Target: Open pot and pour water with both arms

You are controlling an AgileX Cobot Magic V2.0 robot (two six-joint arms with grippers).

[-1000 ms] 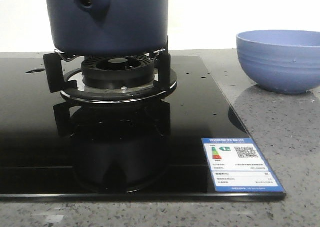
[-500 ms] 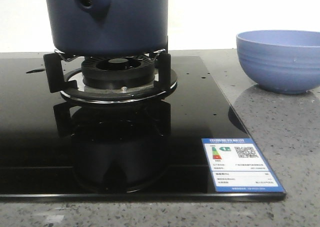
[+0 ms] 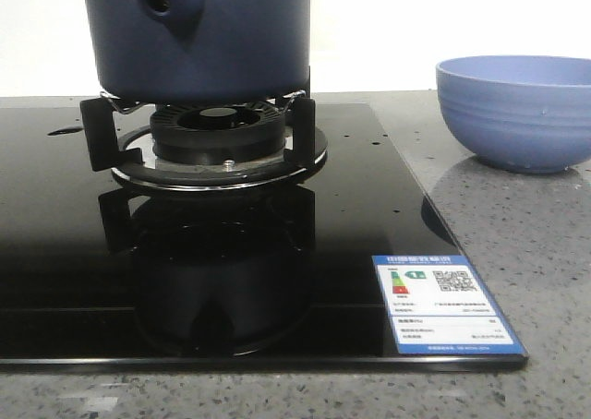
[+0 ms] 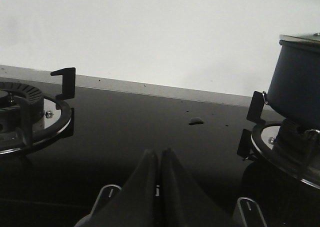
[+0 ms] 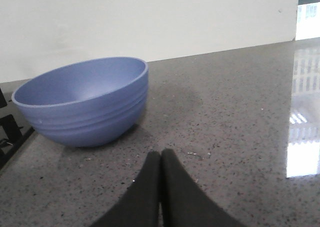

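Note:
The dark navy pot (image 3: 199, 31) stands on the burner's black supports at the back of the glass hob; its stubby side part with a round hole (image 3: 162, 4) faces the camera, and its top is cut off by the frame. The left wrist view catches the pot's wall (image 4: 297, 82) off to one side. My left gripper (image 4: 159, 152) hangs shut and empty over the black glass, well apart from the pot. My right gripper (image 5: 160, 154) is shut and empty over the grey counter, a short way from the light-blue bowl (image 5: 85, 99). Neither gripper shows in the front view.
The light-blue ribbed bowl (image 3: 517, 110) sits on the speckled counter right of the hob (image 3: 277, 281). A blue-and-white energy label (image 3: 443, 301) is stuck on the hob's front right corner. A second burner (image 4: 27, 114) lies left of my left gripper. A white wall runs behind.

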